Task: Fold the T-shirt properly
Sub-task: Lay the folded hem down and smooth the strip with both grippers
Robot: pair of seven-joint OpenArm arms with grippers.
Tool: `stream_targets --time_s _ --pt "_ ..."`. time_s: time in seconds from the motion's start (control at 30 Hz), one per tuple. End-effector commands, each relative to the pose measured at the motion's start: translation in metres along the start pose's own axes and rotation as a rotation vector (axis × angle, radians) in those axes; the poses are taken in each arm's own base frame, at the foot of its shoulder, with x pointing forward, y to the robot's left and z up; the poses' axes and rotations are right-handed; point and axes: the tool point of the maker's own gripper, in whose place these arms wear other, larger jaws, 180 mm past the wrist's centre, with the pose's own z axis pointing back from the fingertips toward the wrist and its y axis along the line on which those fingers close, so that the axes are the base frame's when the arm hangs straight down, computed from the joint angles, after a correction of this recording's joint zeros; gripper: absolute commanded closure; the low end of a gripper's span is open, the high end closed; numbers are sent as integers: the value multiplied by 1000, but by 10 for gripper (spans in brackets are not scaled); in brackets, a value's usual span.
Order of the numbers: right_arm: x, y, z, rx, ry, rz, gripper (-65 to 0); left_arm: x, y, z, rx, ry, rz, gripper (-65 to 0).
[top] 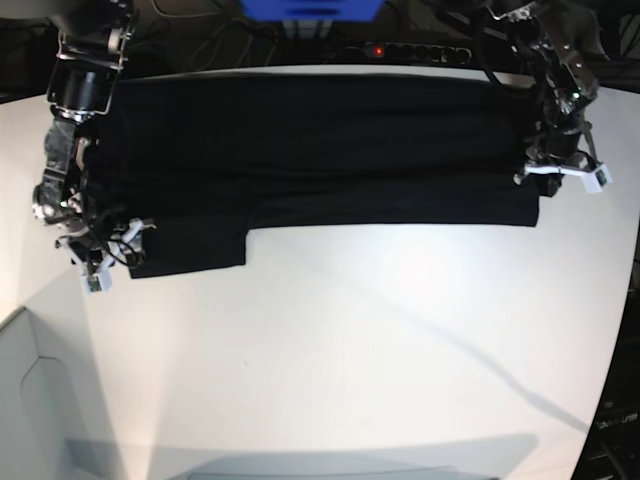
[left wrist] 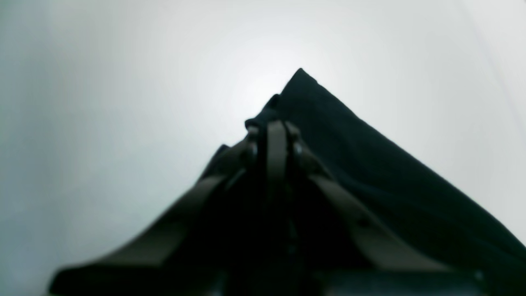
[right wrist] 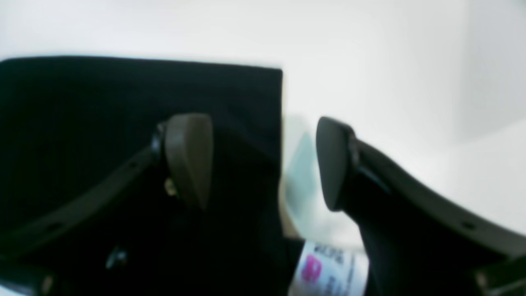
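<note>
The black T-shirt (top: pixel 320 150) lies as a long folded band across the far side of the white table (top: pixel 350 350), with one sleeve (top: pixel 190 245) sticking out toward the front left. My left gripper (top: pixel 540 185) is at the band's right end. In the left wrist view it (left wrist: pixel 274 137) is shut on a corner of the black cloth (left wrist: pixel 370 164). My right gripper (top: pixel 100 255) is at the sleeve's left edge. In the right wrist view it (right wrist: pixel 263 164) is open over the straight cloth edge (right wrist: pixel 230 102). One finger (right wrist: pixel 189 160) is over the cloth, the other over bare table.
A white label with pink print (right wrist: pixel 324 267) shows low between the right fingers. A power strip (top: pixel 420 50) and a blue object (top: pixel 310 8) sit behind the table. A grey box (top: pixel 30 400) stands at the front left. The table edge curves at the right.
</note>
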Motion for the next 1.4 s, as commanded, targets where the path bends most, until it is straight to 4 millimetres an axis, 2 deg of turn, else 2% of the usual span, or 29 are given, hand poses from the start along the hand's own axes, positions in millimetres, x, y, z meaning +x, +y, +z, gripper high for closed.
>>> stream_targets --time_s 0.0,0.13,0.2,0.33,0.37,0.47,0.63,0.7,0.8,0.9,0.97,1.1,1.2,1.37 --pt "15 -7 3 -10 -30 7 -402 12 -1 2 -5 -39 -10 0" --pt "9 -2 2 9 -21 17 -370 12 -1 2 -7 -39 -6 0" --pt "3 12 0 54 -9 47 -282 12 0 2 -5 -39 -7 0" --pt "8 16 10 61 -36 83 -37 13 1 2 -3 -40 -9 0" --pt "12 16 16 53 -55 96 0 13 1 2 -3 -40 -9 0" --pt "29 26 40 39 -129 167 -2 14 0 3 -5 -42 -12 0" --pt "52 37 92 -23 -252 253 0 16 0 3 -6 -48 -13 0" --pt "55 35 114 -66 -291 261 0 18 0 4 -8 -51 -17 0" --pt "52 33 137 -111 -315 264 0 18 -1 4 -8 -52 -17 0" --pt "38 33 150 -128 -299 262 0 19 -1 4 -8 -53 -19 0" --pt "22 36 152 -109 -262 270 0 19 -1 4 -8 -54 -19 0" --pt "-10 35 157 -133 -216 170 0 22 -1 3 -10 -59 -21 0" --pt "-32 30 163 -158 -174 123 0 32 -1 4 -12 -77 -45 0" --pt "-72 30 175 -176 -82 73 0 53 -12 14 -34 -132 -84 0"
